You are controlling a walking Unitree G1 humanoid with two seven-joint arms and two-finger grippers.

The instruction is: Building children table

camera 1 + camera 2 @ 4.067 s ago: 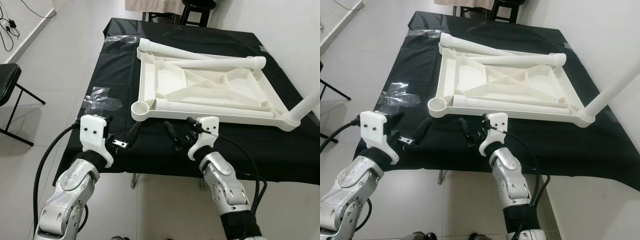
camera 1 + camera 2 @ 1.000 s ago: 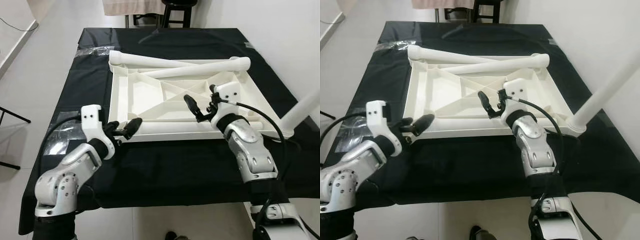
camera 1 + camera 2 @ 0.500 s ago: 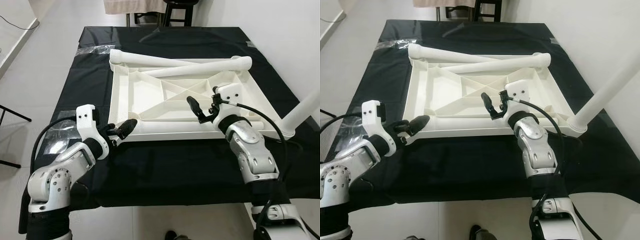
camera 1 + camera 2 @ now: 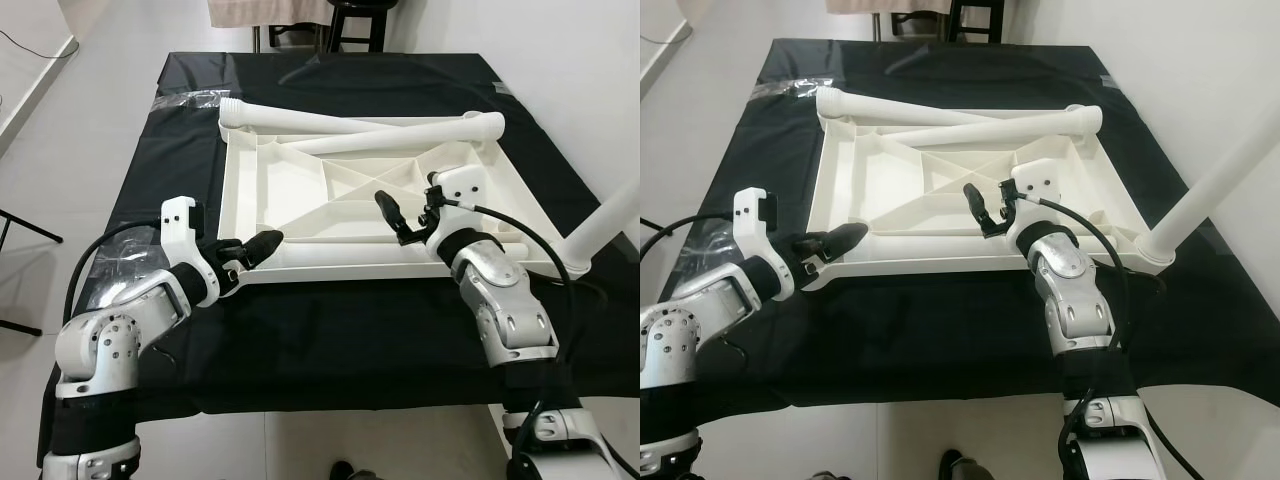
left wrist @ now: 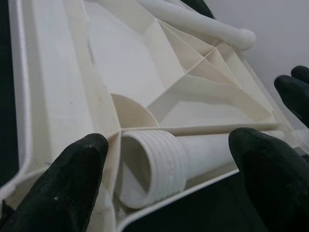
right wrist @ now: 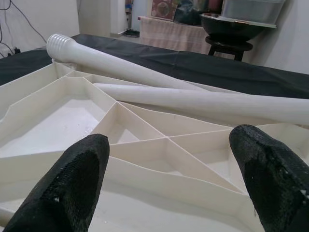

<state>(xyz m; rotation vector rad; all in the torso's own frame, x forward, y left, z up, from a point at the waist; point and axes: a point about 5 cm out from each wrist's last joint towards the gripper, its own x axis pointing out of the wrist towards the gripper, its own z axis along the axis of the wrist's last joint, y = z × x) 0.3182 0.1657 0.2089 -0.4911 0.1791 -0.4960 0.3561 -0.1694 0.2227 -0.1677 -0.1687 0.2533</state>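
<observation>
A white plastic tabletop (image 4: pixel 290 190) lies upside down on the black-covered table (image 4: pixel 350 330). Two loose white legs (image 4: pixel 300 122) (image 4: pixel 400 135) lie crossed over its far side. A third leg (image 4: pixel 400 245) lies inside along its near rim. A fourth leg (image 4: pixel 610 220) stands up from the near right corner. My left gripper (image 4: pixel 258 246) is open at the near left corner, its fingers either side of the third leg's threaded end (image 5: pixel 154 166). My right gripper (image 4: pixel 393 220) hangs open over the ribs right of centre, holding nothing.
Crumpled clear plastic film (image 4: pixel 115 270) lies on the cloth left of the tabletop, with more film (image 4: pixel 195 98) at the far left corner. A dark stool (image 4: pixel 355 15) stands beyond the table. A white wall runs close along the right side.
Since four seconds ago the view has drawn nearer and both arms have reached over the tabletop. In the last half second my left gripper has edged forward to the corner; the right has hardly moved.
</observation>
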